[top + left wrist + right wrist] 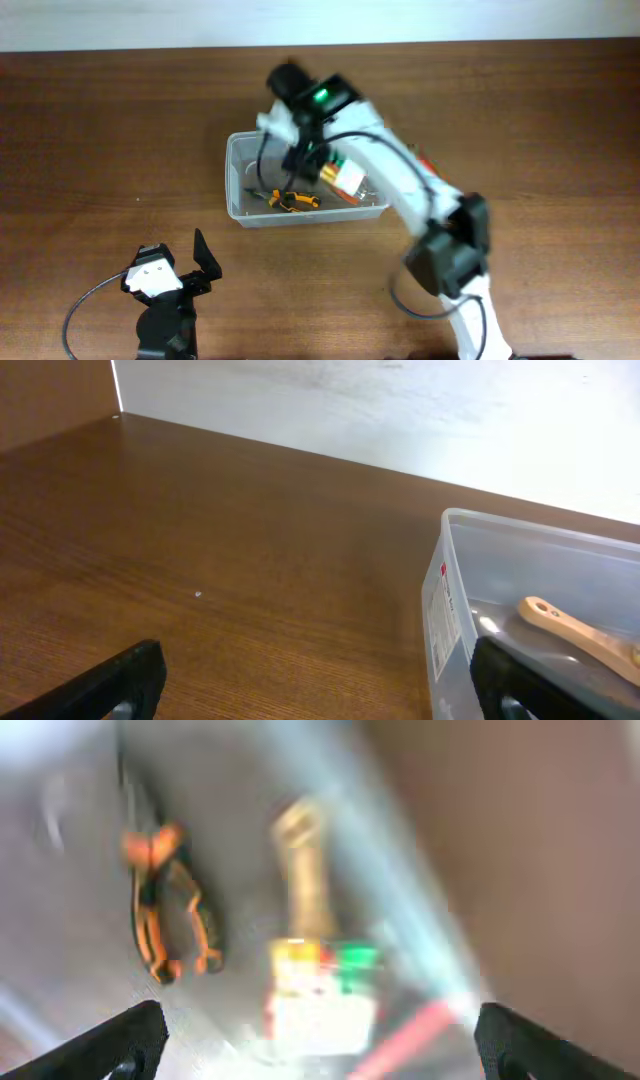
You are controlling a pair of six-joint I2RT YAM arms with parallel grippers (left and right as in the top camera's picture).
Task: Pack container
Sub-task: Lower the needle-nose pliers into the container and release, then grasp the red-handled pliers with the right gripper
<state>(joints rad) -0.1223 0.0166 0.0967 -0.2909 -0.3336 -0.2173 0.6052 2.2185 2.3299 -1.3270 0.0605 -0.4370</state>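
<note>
The clear plastic container (240,175) sits mid-table. Inside it lie orange-handled pliers (292,200) and a wooden-handled paintbrush in its labelled wrapper. My right gripper (300,150) hovers open and empty above the container's far side; its blurred wrist view shows the pliers (165,905) and the paintbrush between its spread fingertips (320,1040). My left gripper (185,265) is open and empty, raised near the table's front edge, with the container's wall (445,620) to its right (320,685).
A reddish item (425,162) lies on the table just beyond the container's right end, partly hidden by my right arm. It shows as a red streak in the right wrist view (410,1035). Brown tabletop (100,150) surrounds the container.
</note>
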